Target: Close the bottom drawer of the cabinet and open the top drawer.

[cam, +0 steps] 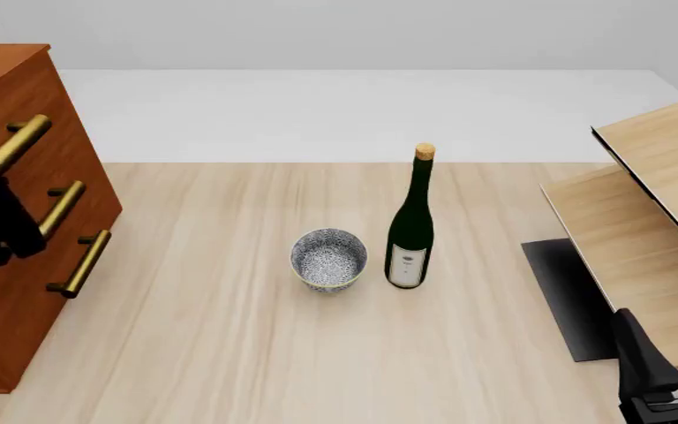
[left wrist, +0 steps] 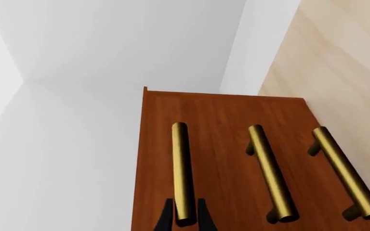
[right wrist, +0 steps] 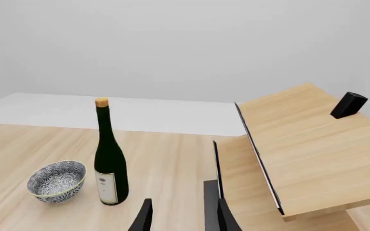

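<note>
On the cabinet (cam: 15, 221) at the tabletop's left end, the left gripper (left wrist: 185, 219) straddles the top drawer's handle (left wrist: 182, 168). Its jaws sit spread on either side, barely clear of the brass — not visibly pinching. Pulling before they close risks slipping off. The bottom drawer (cam: 10, 336) looks flush. The right gripper (right wrist: 178, 216) idles with jaws apart, empty.

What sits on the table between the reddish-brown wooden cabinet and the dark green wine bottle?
In the front view, a blue-and-white patterned bowl stands between the reddish-brown wooden cabinet and the dark green wine bottle, close beside the bottle; otherwise bare tabletop.
</note>
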Tool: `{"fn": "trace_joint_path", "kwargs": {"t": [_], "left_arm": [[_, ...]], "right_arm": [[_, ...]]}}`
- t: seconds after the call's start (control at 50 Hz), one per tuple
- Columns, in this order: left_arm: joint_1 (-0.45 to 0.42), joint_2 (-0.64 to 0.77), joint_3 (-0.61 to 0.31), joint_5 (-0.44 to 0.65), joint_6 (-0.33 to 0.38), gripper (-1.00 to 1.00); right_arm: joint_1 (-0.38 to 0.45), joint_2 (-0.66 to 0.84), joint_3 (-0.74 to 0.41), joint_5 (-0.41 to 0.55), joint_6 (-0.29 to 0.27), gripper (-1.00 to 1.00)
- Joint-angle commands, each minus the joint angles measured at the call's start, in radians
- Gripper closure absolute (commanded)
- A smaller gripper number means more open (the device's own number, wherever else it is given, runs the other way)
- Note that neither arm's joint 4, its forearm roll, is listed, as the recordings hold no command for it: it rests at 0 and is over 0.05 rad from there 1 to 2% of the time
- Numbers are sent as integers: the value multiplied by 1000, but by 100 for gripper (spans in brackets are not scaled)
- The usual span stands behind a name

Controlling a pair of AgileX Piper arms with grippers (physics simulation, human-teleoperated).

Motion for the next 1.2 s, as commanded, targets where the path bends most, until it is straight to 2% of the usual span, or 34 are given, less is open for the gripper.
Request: {"fn": "trace_joint_path", "kwargs": {"t": [0.02,0.38,0.76,1.2], "left_arm": [[11,-11,17,19,10,100],[-61,-58,4,47,30,100],[-121,-37,10,18,46,100],[-146,-56,6,31,41,100]], "right_arm": [[2,0,0,0,0,-100],[-4,0,-2,0,7,-100],[0,0,-2,1,12,-100],[0,0,-2,0,14,-100]]}}
